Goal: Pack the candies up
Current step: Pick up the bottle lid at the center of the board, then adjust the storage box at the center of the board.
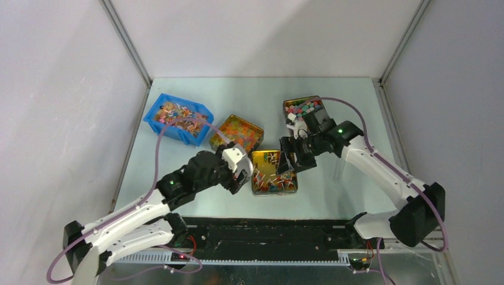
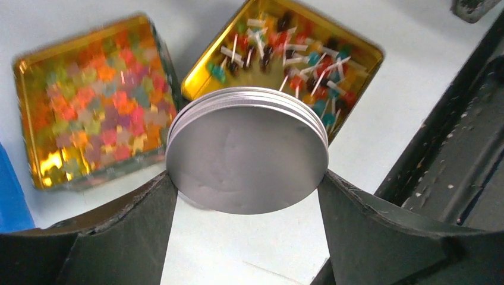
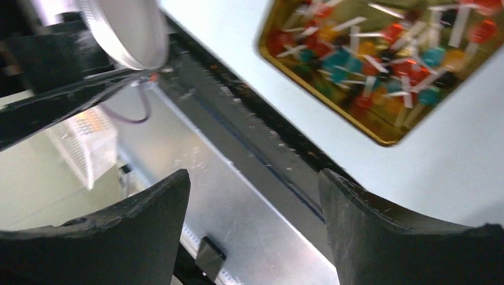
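Candies: you have stick sweets with mixed red, blue, green and orange heads, heaped in an open gold tin near the middle of the bench, toward its near edge. Mixed sweets fill the blue bin by the far left corner.
Second gold tin, between bin and first tin: flat stickless sweets.
Third tin, toward the far edge: mixed sweets, kind unclear.
Left fingers: you find them closed on a round silver lid, held above the bench just beside the candy tin.
Right fingers: spread wide, holding nothing, over that tin's right side.
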### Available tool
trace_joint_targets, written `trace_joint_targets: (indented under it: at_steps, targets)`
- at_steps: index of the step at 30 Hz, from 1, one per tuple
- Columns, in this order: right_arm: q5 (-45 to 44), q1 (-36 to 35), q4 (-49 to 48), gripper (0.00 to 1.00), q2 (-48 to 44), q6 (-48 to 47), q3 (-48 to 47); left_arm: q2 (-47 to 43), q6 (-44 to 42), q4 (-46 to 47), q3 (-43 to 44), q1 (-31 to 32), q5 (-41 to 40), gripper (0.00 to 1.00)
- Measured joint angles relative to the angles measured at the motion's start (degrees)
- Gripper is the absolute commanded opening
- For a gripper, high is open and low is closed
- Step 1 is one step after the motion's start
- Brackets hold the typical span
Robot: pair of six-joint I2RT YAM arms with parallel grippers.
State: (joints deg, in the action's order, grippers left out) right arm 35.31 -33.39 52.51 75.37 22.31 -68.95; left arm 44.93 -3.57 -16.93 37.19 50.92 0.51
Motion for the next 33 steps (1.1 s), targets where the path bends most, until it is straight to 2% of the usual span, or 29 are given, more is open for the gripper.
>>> trace_joint_targets:
  at_steps: [6, 11, 16, 20, 24, 26, 33]
  targets:
    - [-14.32, -0.5, 3.34, 0.76, 8.41, -0.94, 0.52, 7.06, 3.26, -5.18, 0.81, -4.22, -1.38, 0.65]
    - [-25.03, -0.5, 4.31, 0.63, 16.57, -1.05, 0.55, 10.51, 5.38, -6.91, 2.47, -8.85, -0.52, 0.64]
    - [-33.94, -0.5, 4.57, 0.57, 24.65, -1.05, 0.11, 15.65, 4.83, -8.68, 6.4, -10.8, 0.15, 0.68]
    - [-36.52, -0.13, 4.13, 0.44, 27.74, -1.22, 0.09, 22.45, 2.84, -11.06, 10.84, -11.3, 1.44, 0.68]
    - [-36.96, 0.92, 3.82, 0.21, 27.8, -1.79, -0.2, 27.06, 0.81, -13.57, 13.2, -11.41, 2.51, 0.67]
    - [-36.79, 1.86, 3.58, 0.13, 27.8, -1.9, -0.28, 28.28, 0.0, -14.95, 14.05, -11.45, 2.89, 0.67]
    - [-37.16, 3.93, 3.69, 0.11, 27.78, -2.86, -0.31, 31.19, -1.6, -18.27, 17.31, -11.52, 4.04, 0.66]
